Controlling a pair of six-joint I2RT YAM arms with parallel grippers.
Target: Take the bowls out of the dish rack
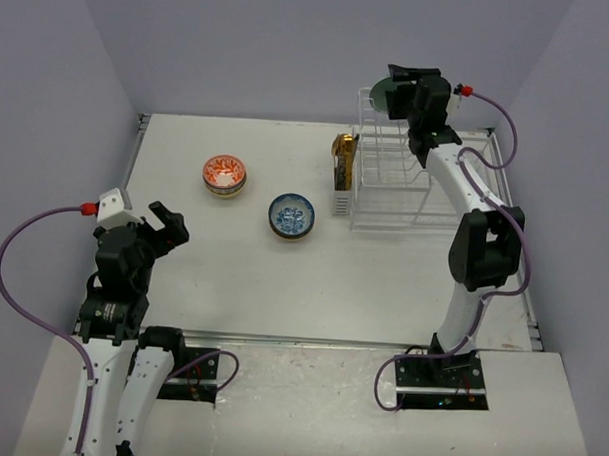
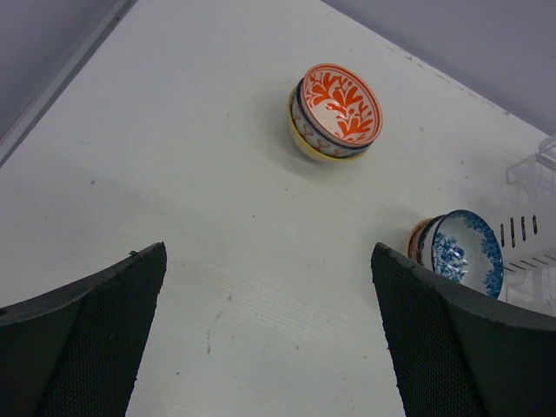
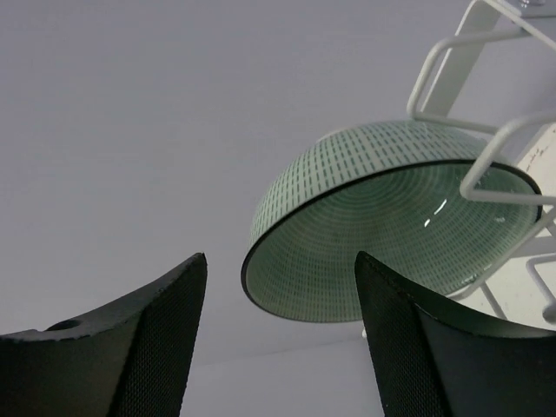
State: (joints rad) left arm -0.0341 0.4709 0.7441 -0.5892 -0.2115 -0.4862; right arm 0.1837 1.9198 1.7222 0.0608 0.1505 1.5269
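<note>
White tabletop, closed in by pale lilac walls, is carrying the whole scene. Two stacks of bowls are sitting out on it, both mouth up in the overhead view. An orange-red bowl is topping the one toward the far left, and a blue bowl is topping the one nearer the middle, with bare table between them.

The dish rack is standing at the far right with its wire slots rising upright. A gold-brown utensil holder is sitting against its left side. A pale green bowl is resting high in the rack at its far left corner, tipped up on its rim rather than lying flat. Its mouth is facing the right wrist camera and slanting downward, and white wire loops are crossing its right edge.

The right gripper is poised at that bowl with its jaws standing well apart. Part of the bowl's rim is showing in the gap beyond the fingertips. The jaws are closing on the pale green bowl, and I cannot tell whether the right-hand finger is touching the bowl.

The left gripper is hovering above the near left of the table. Its jaws are spread as wide as they go and are holding nothing, and they are pointing toward the two stacks of bowls on the tabletop.
</note>
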